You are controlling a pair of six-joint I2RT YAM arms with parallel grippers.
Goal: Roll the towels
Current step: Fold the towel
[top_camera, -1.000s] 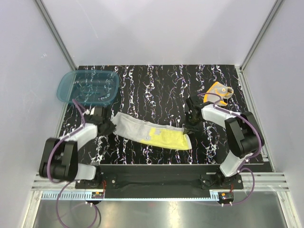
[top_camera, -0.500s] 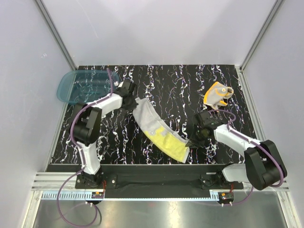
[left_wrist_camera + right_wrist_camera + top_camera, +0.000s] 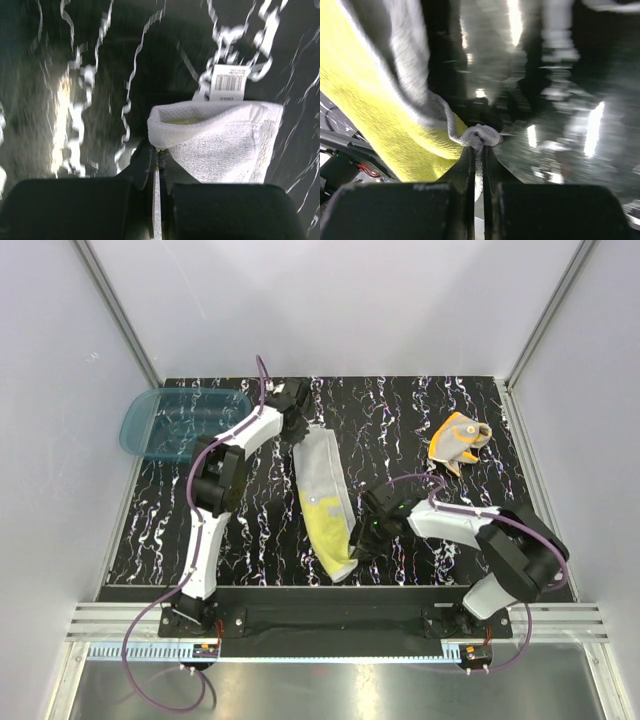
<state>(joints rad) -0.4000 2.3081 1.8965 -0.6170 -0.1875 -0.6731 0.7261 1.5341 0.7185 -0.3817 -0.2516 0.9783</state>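
Long yellow towel (image 3: 322, 498), crumpled orange towel (image 3: 457, 438)

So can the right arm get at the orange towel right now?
Probably not yet: the right gripper is shut on the yellow towel at its near end. Otherwise the way looks free; only bare table lies between it and the orange towel.
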